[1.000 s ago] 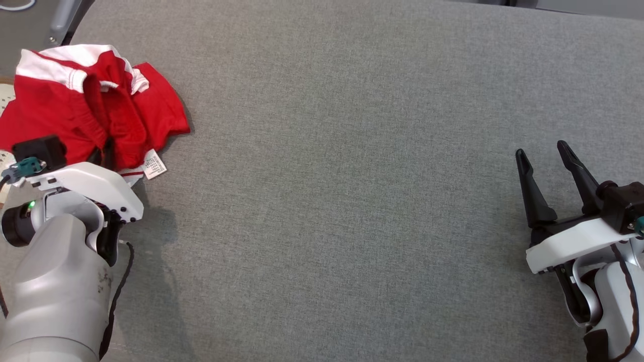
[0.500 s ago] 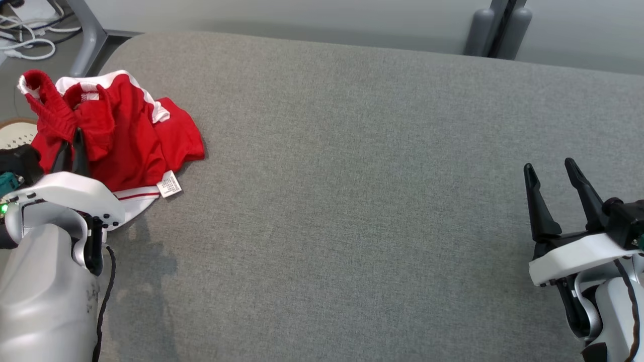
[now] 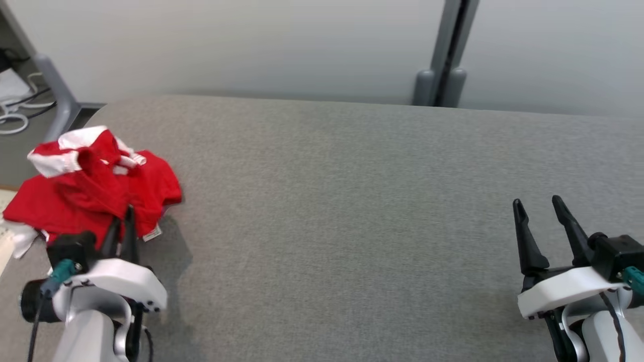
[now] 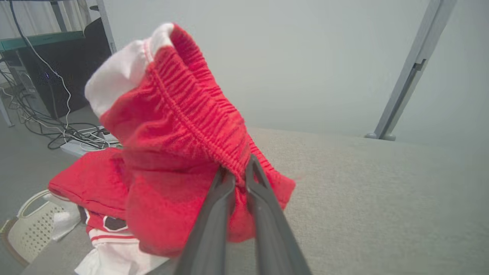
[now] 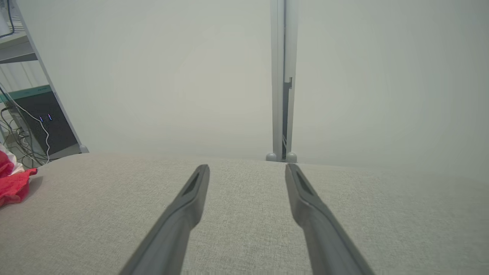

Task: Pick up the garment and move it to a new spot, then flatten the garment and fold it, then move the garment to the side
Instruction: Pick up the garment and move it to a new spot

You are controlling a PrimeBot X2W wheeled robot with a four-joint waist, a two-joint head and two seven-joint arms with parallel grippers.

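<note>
The garment (image 3: 95, 193) is a crumpled red piece with white trim and an elastic waistband, bunched at the far left of the grey padded table (image 3: 352, 211). My left gripper (image 3: 123, 216) is shut on a fold of it, and in the left wrist view the fingertips (image 4: 237, 173) pinch the red waistband (image 4: 191, 114), which stands lifted while the lower cloth trails over the table's left edge. My right gripper (image 3: 538, 208) hovers open at the lower right with nothing between its fingers (image 5: 195, 191). The garment's edge (image 5: 13, 183) shows far left in the right wrist view.
A pale wall with a grey post (image 3: 445, 65) runs behind the table. Left of the table are cables (image 4: 57, 130), a dark box (image 4: 65, 76) on the floor, a metal frame leg (image 3: 55, 95) and a white perforated basket (image 4: 30, 225).
The head camera has tilted up, bringing the wall into view. My left gripper has lifted the garment's waistband off the table, and its fingers now show. The right gripper stays open.
</note>
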